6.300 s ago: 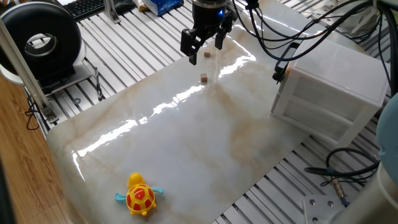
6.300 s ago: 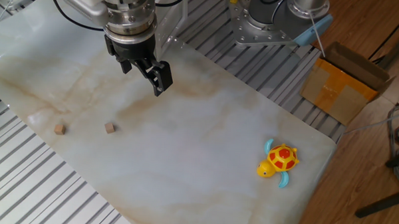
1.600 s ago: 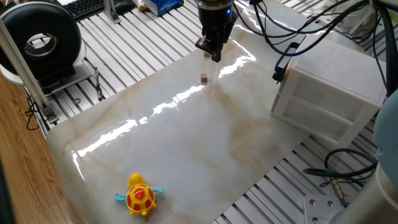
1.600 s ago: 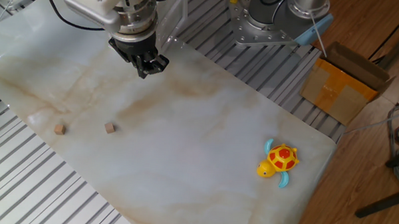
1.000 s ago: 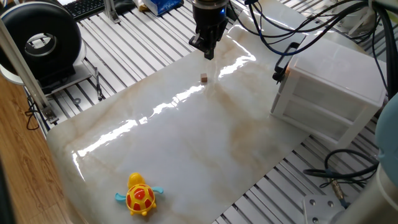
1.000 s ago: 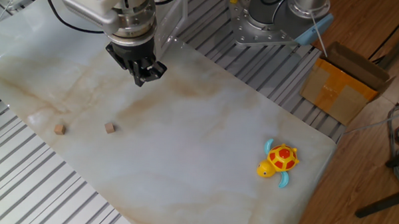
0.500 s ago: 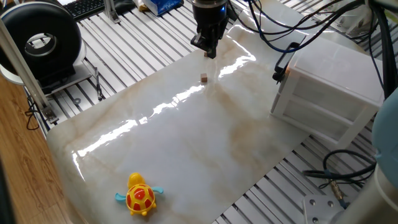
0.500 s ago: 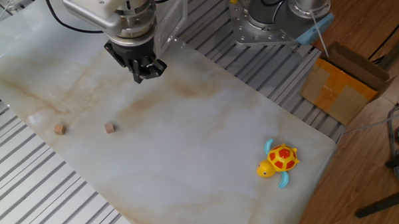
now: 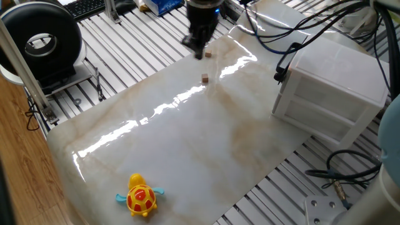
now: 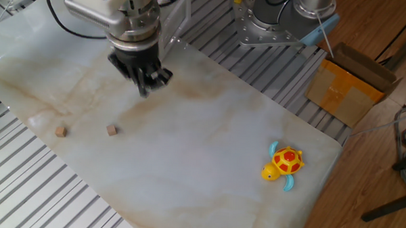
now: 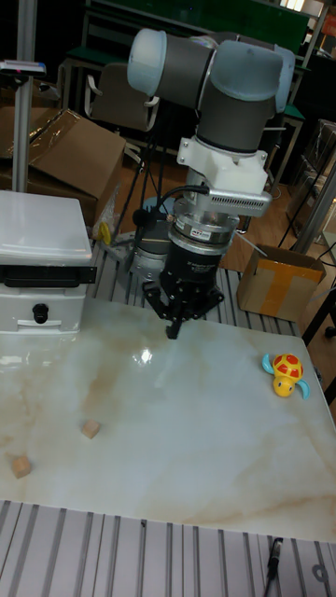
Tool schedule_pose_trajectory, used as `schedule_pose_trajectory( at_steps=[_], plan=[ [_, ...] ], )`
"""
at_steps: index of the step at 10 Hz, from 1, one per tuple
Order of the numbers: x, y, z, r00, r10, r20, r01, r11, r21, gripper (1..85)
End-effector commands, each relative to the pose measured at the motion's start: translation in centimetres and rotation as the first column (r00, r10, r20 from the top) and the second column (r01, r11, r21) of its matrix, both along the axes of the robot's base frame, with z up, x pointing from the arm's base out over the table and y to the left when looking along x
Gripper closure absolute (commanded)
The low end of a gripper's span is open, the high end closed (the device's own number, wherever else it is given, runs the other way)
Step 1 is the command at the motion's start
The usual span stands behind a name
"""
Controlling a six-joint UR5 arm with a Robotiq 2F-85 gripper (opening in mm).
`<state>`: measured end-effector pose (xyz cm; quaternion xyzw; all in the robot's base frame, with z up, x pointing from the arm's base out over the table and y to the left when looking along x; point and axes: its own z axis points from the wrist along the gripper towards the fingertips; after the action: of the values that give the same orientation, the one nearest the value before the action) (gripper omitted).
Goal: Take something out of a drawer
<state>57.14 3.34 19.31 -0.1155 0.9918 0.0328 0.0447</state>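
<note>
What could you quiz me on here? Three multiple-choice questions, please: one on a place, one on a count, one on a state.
1. Where is the yellow toy turtle with the red shell?
A. Near a corner of the marble table, far from the white plastic drawer unit
B. On top of that unit
C. On the floor

2. How many small brown wooden cubes lie on the table?
A. One
B. Two
C. Four

3. How are the robot's black fingers?
A. Spread wide
B. Clamped on the turtle
C. Closed together

Answers: 1 A, the turtle sits at the corner opposite the unit. 2 B, two cubes lie near one edge. 3 C, no gap shows between them.
</note>
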Motion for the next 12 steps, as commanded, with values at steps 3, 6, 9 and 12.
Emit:
schedule_pose_trajectory(
  at_steps=[3, 6, 9, 12],
  plan=[
    [0.9, 0.5, 0.4, 0.998, 0.047, 0.040, -0.047, 0.999, 0.014, 64.3],
    [0.0, 1.8, 0.4, 0.988, 0.155, 0.021, -0.156, 0.986, 0.056, 63.3],
    [-3.1, -3.2, -0.2, 0.933, 0.346, -0.093, -0.352, 0.934, -0.054, 54.0],
    [-4.7, -6.3, -0.5, 0.881, 0.465, -0.088, -0.470, 0.881, -0.056, 51.7]
  ],
)
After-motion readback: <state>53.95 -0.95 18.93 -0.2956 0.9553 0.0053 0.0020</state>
